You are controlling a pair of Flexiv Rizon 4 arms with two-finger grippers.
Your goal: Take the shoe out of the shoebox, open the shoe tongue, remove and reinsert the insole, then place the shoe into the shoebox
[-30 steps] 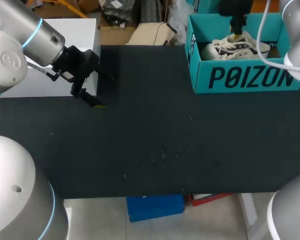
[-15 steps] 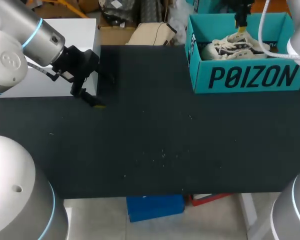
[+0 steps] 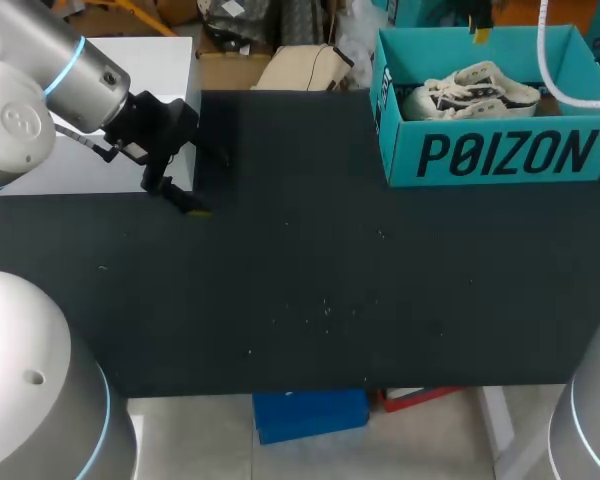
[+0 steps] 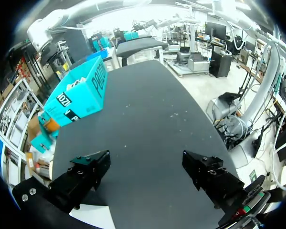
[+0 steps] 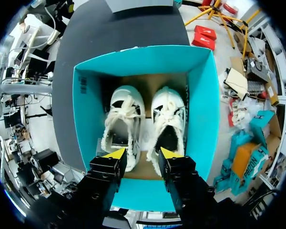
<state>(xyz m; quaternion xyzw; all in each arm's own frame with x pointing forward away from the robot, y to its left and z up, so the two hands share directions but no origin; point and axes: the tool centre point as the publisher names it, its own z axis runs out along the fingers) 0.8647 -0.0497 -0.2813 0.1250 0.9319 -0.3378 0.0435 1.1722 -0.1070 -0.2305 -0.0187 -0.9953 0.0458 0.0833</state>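
The teal shoebox [image 3: 500, 155] stands open at the table's back right. Two white lace-up shoes [image 3: 470, 88] lie side by side inside it. My right gripper [image 3: 477, 30] hangs above the box's far side. In the right wrist view it [image 5: 142, 153] looks straight down on one shoe [image 5: 124, 119] and the other shoe [image 5: 169, 117], its yellow-tipped fingers apart with nothing between them. My left gripper [image 3: 185, 200] hangs well above the table's left back, far from the box. Its fingers [image 4: 81, 176] are spread wide and hold nothing. The shoebox [image 4: 78, 93] shows far ahead of it.
The black table [image 3: 330, 280] stretches between the two arms. A white panel [image 3: 160, 60] lies at the back left, under my left arm. The table's front edge runs along the near side.
My right gripper has risen from the shoes and out of the box, leaving both shoes inside. The left arm has not moved.
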